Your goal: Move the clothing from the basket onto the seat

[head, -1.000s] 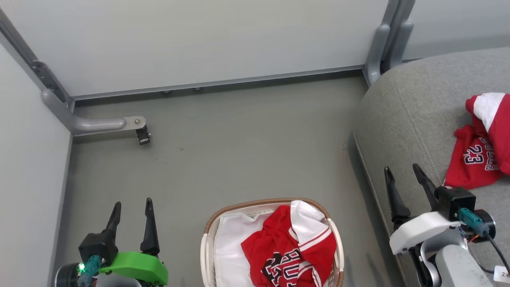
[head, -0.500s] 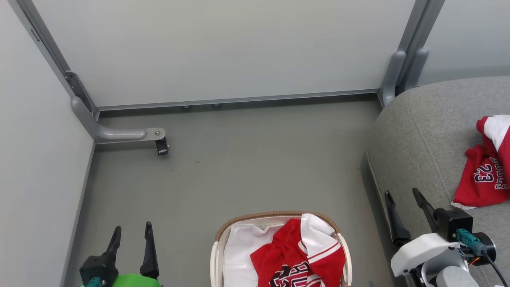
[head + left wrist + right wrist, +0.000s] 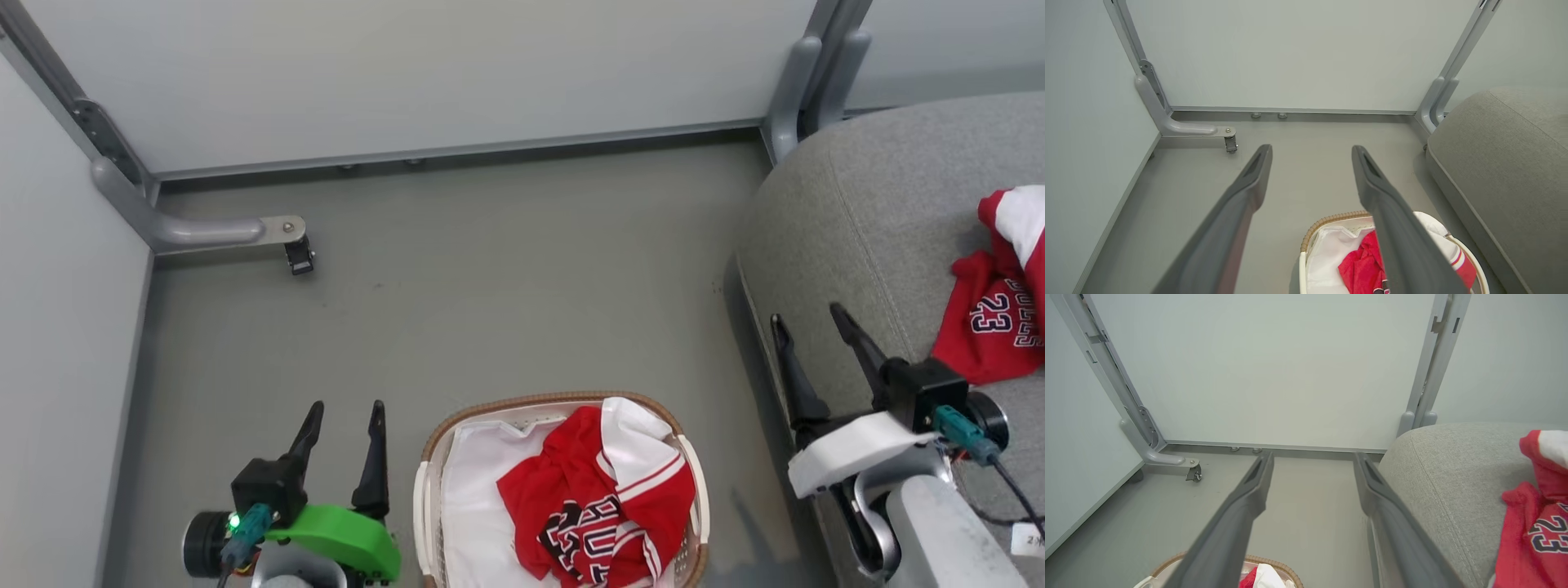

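Red and white jersey (image 3: 596, 498) lies crumpled in the basket (image 3: 522, 404), over a thin white liner (image 3: 469, 490); a second jersey (image 3: 992, 322) rests on the grey seat (image 3: 857, 204) at right. Left pincer (image 3: 348, 404) hangs just left of the basket, spread apart and empty. Right pincer (image 3: 804, 314), likewise apart and empty, hangs by the seat's left edge. A deep grab could pinch the liner with the cloth and drag it out, or snag the rim and tip the basket.
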Robot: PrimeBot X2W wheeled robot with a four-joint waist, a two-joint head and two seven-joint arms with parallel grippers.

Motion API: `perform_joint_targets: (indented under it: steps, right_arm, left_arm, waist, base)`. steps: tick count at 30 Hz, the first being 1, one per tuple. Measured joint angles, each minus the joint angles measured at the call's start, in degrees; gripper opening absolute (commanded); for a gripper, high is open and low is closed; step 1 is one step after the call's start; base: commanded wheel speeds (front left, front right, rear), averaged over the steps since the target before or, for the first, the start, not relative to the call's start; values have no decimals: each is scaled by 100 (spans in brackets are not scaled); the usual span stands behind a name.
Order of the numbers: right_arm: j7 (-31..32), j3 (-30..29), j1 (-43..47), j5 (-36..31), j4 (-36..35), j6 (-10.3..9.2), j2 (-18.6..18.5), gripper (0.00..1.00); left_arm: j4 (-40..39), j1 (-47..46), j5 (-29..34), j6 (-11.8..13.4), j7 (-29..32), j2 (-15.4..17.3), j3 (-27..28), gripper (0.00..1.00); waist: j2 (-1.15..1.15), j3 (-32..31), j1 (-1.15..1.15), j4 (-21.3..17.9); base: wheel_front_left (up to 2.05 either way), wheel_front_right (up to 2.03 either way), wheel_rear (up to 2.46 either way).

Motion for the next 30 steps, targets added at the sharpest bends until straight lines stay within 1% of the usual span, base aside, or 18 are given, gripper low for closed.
perform_joint_targets:
  steps: [7,9,16,24,30]
  right_arm:
    - [0,174,-709,44,-381,0,-246,100]
    - [1,162,-921,56,-470,0,-320,100]
    - [0,157,-1495,135,-732,0,-511,100]
    - [1,92,-1782,205,-1036,0,-506,100]
    - [1,94,-1919,201,-1244,0,-432,100]
  left_arm:
    - [713,-772,-423,-107,1,-4,-817,100]
    - [865,-1014,-426,-125,-1,-7,-1045,100]
    - [1588,-1769,-762,-214,0,-13,-1768,100]
    - [2293,-2497,-1091,-232,0,-15,-2402,100]
    - [2660,-2841,-1523,-248,0,-15,-2963,100]
  waist:
    - [0,592,0,-260]
    - [0,769,0,-347]
    - [0,1468,0,-674]
    - [0,2291,0,-997]
    - [0,2849,0,-1196]
  base:
    - [0,0,0]
    - [0,0,0]
    - [0,0,0]
    - [0,0,0]
    - [0,0,0]
